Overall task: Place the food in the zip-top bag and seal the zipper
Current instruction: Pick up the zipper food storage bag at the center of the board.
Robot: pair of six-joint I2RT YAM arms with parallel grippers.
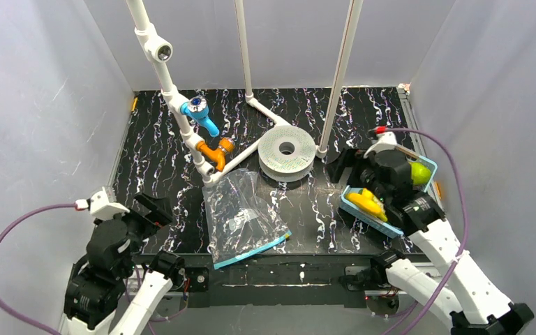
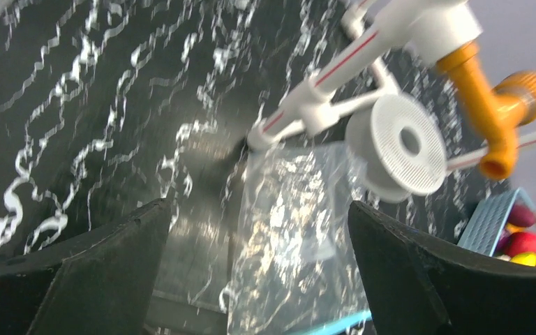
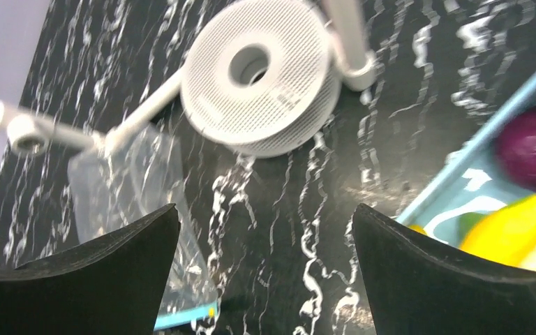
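The clear zip-top bag (image 1: 244,209) lies flat near the table's front middle, with its teal zipper (image 1: 251,252) along the near edge. The food sits in a light-blue basket (image 1: 429,165) at the right: a yellow banana (image 1: 366,204), a green fruit (image 1: 419,172), a red apple (image 2: 527,244) and a purple fruit (image 3: 530,146). My left gripper (image 1: 155,208) hovers open to the left of the bag (image 2: 300,230), with nothing between its fingers (image 2: 257,206). Beside the basket's left end, my right gripper (image 1: 343,166) stands open and empty (image 3: 265,208) over bare table.
A white pipe frame (image 1: 181,112) with blue (image 1: 200,112) and orange (image 1: 216,150) fittings rises behind the bag. A white perforated spool (image 1: 287,152) lies flat at the centre. Grey walls close in the left, right and back sides.
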